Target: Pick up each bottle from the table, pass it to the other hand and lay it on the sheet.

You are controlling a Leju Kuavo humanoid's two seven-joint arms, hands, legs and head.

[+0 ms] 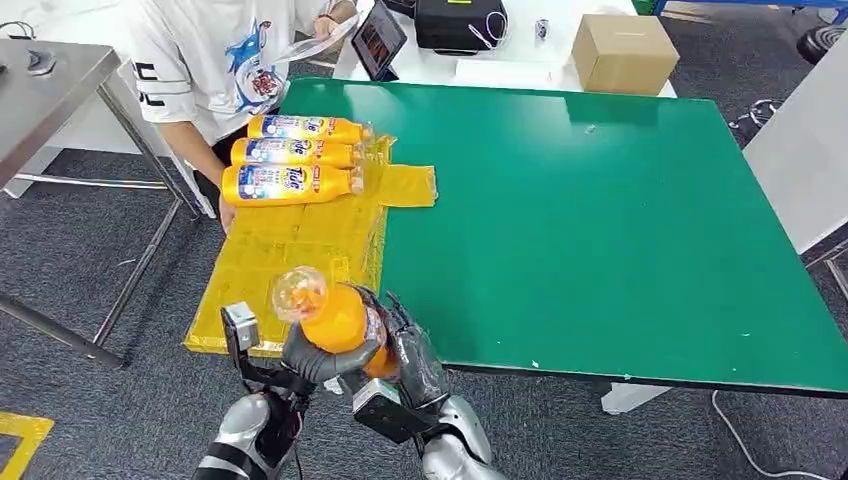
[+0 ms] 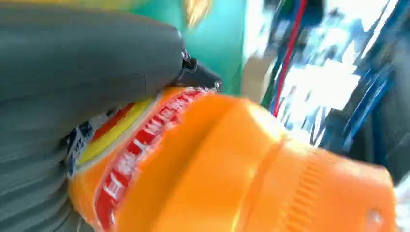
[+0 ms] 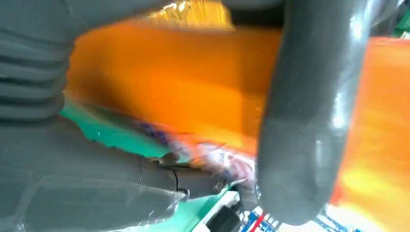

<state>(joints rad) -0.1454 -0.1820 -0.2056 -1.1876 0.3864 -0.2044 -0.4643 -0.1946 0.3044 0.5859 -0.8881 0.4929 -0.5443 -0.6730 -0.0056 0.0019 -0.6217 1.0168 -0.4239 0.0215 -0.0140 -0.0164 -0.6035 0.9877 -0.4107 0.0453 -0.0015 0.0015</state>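
Bottle (image 1: 335,318) gripped in left hand (image 1: 318,358), right hand (image 1: 408,352) open around it.

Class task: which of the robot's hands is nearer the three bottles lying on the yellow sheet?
Left. The left hand lies closer to the three bottles; the right hand is just beyond it, farther away.

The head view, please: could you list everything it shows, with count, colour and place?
Bottles on sheet: three, orange with labels, lying side by side at the sheet's far end.
Held bottle: one, orange, in the left hand above the sheet's near edge.
Sheet: one, yellow, on the table's left part.
Table: one, green top.
Box: one, brown cardboard, beyond the table.
Tablet: one, dark, beyond the table.
Black case: one, beyond the table.
Person: one, white shirt, at the far left corner.
Left hand: grey, holds the held bottle.
Right hand: dark, open around the same bottle.
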